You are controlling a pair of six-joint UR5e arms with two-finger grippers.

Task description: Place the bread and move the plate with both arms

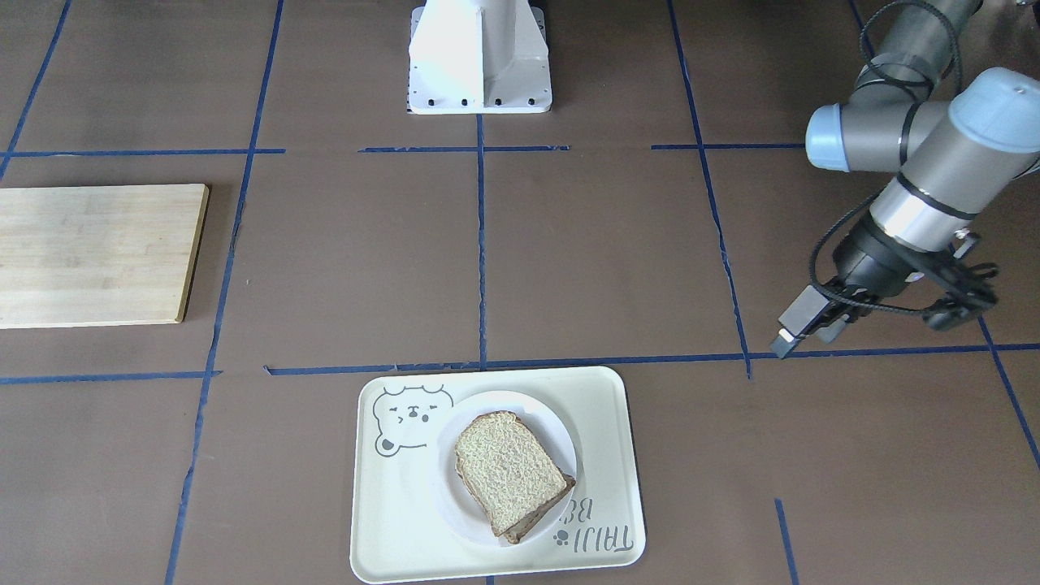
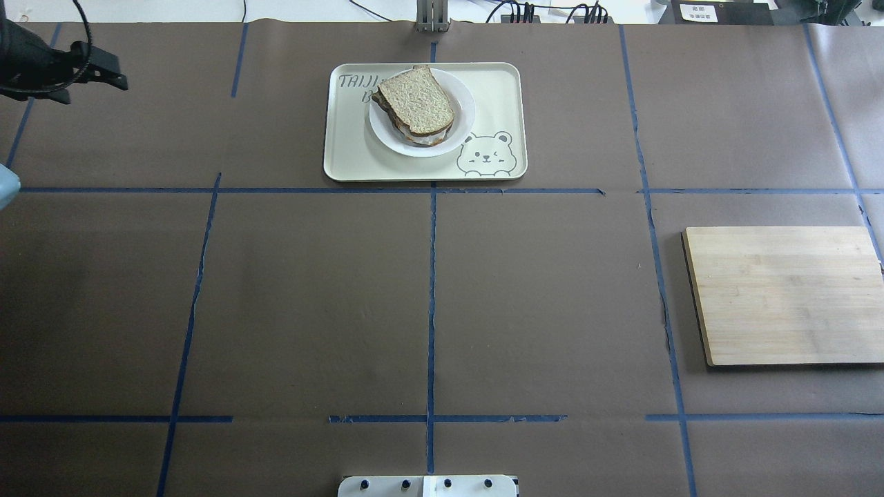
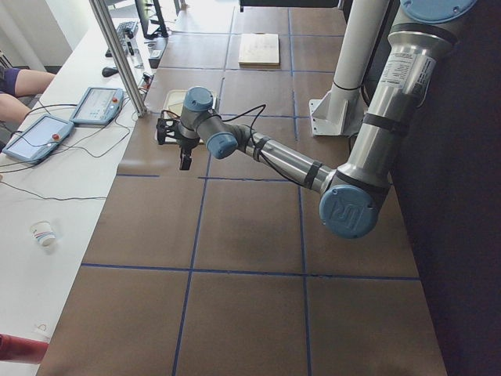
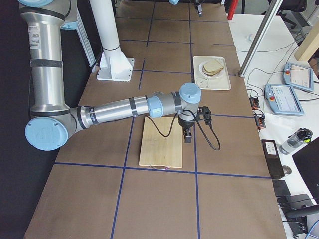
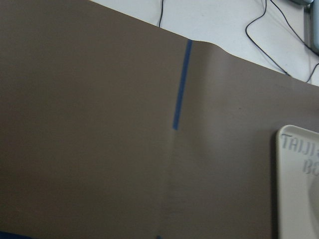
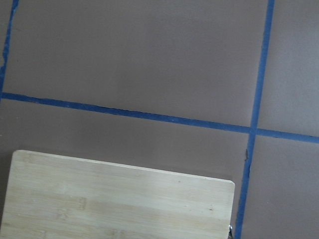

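Currently bread (image 1: pixel 510 467) on plate (image 1: pixel 554 424), well apart from left gripper (image 1: pixel 800 329), off toward its right. Jaw spread of left gripper and right gripper (image 4: pixel 188 135): cannot tell.

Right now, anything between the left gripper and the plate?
Nothing loose. In the front-facing view, only bare table with a blue tape line, then the tray edge, separates the left gripper from the plate.

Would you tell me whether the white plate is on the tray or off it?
On the tray. The plate lies wholly inside the tray's raised rim in both the overhead and front-facing views, with the bread resting on it.
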